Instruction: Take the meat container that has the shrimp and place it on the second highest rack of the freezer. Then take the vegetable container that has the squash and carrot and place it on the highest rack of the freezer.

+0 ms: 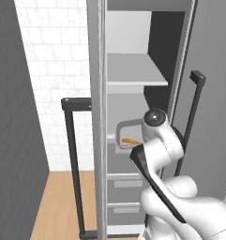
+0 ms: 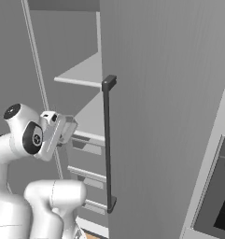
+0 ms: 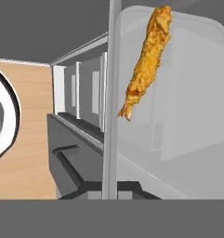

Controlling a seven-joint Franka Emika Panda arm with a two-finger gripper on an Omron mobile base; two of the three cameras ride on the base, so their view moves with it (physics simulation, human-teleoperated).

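Observation:
The meat container (image 1: 127,131) is a pale grey tray with the thin orange shrimp (image 1: 129,140) lying in it. It hangs tilted in the open freezer (image 1: 133,108), at about the height of the second highest rack (image 2: 93,116). The highest rack (image 1: 133,70) is the shelf above it and is bare. My gripper (image 2: 66,129) is shut on the tray's near rim, behind my wrist in the left base view. In the hand view the container (image 3: 192,102) stands on edge close ahead, its rim running down between my gripper (image 3: 111,189), with the shrimp (image 3: 146,60) on its face.
Drawers (image 1: 126,185) fill the freezer below the shelves. Only the left door stands open, a long dark bar handle (image 1: 72,154) at the left and another (image 2: 107,144) on the right door close to my arm. Wood floor (image 1: 58,206) lies at the lower left.

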